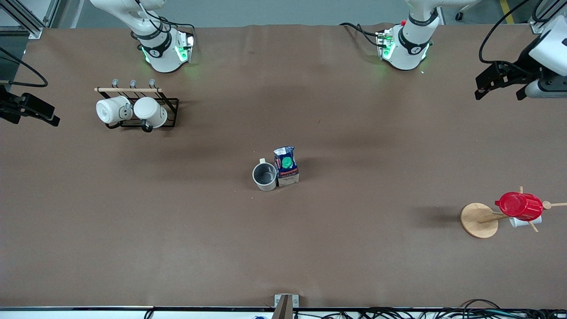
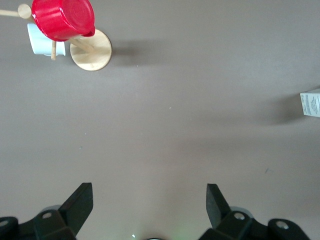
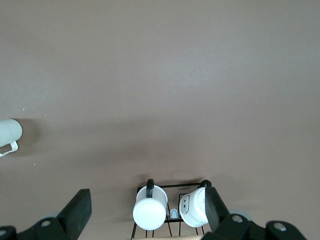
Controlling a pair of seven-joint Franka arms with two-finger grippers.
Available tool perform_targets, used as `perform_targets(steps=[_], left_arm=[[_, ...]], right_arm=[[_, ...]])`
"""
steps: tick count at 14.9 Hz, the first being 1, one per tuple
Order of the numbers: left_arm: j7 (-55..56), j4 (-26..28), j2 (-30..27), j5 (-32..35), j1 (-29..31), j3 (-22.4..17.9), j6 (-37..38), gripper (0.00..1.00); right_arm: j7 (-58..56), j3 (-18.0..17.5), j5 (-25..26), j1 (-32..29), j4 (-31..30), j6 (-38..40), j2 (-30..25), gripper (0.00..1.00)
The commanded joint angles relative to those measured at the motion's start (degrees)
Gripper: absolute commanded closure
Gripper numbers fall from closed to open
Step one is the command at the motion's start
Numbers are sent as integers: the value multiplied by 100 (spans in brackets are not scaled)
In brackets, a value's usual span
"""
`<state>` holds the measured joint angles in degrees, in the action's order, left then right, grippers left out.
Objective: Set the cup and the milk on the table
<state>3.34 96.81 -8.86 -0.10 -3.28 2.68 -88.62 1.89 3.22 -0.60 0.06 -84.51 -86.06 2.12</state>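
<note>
The cream cup [image 1: 265,176] stands upright on the brown table [image 1: 354,257] near its middle, dark inside showing. The blue and white milk [image 1: 286,166] with a green cap stands upright touching it, on the side toward the left arm's end. My left gripper [image 1: 498,94] is open and empty, high over the table's edge at the left arm's end. In the left wrist view [image 2: 148,192] the milk's edge [image 2: 311,103] shows. My right gripper [image 1: 48,116] is open and empty over the right arm's end. In the right wrist view [image 3: 146,196] the cup [image 3: 9,132] shows.
A black rack [image 1: 170,103] holding two white mugs [image 1: 111,110] [image 1: 150,111] stands toward the right arm's end. A wooden mug tree [image 1: 478,219] with a red cup [image 1: 519,205] and a small white cup stands toward the left arm's end.
</note>
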Motion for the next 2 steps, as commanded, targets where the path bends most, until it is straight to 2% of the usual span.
perform_targets(steps=[1,2], left_arm=[[-27,58,-81,-69,-50,-13,90,0],[-9,58,-81,-61,-41,-4,90,0]], right_arm=[[-39,-41,-107,-94,32,46,-1,0],[-39,-32,-107,-94,32,46,-1,0]])
